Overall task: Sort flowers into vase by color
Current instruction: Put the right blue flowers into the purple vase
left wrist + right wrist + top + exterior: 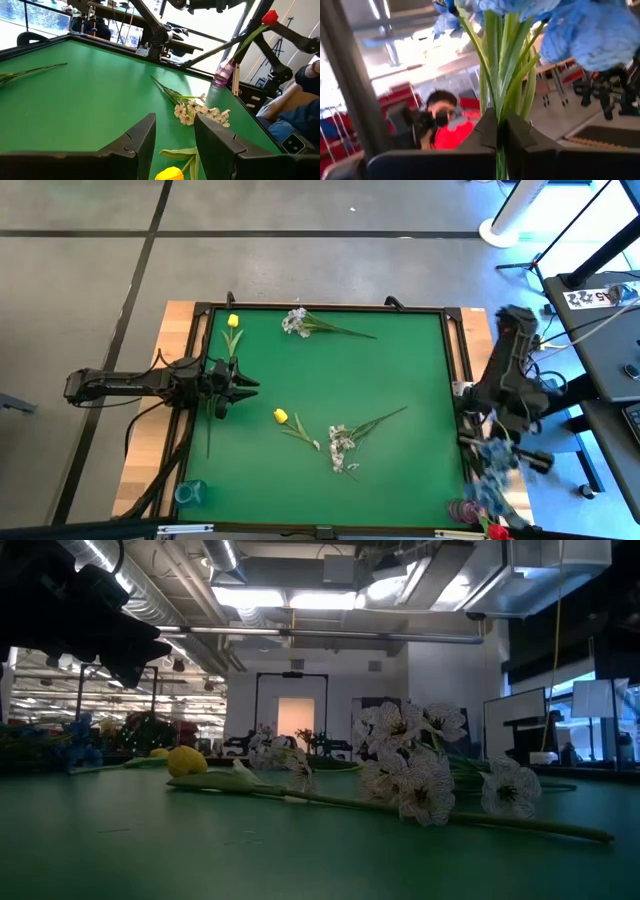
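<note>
High view, left to right: left gripper [245, 383] waits at the bench [400, 360] edge, fingers apart, holding nothing. Yellow tulips [281, 416] and white sprays [341, 442] lie on the green. Right gripper [497, 448], off the right edge, pinches the blue spray [490, 485] stems shut; those thin stems could slip or miss the pink vase [462, 510].

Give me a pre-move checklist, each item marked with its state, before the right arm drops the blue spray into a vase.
1. Right gripper shut on the blue spray stems: ok.
2. Stems bunched together between the fingers, none slipping out: ok.
3. Target vase located: cannot tell; a pink vase with a red tulip stands at the table's corner, a clear blue vase at another.
4. Left gripper open, parked at the table's left edge, away from the right arm: ok.
5. Flowers left to sort: not ok; two yellow tulips and two white sprays lie on the mat.
</note>
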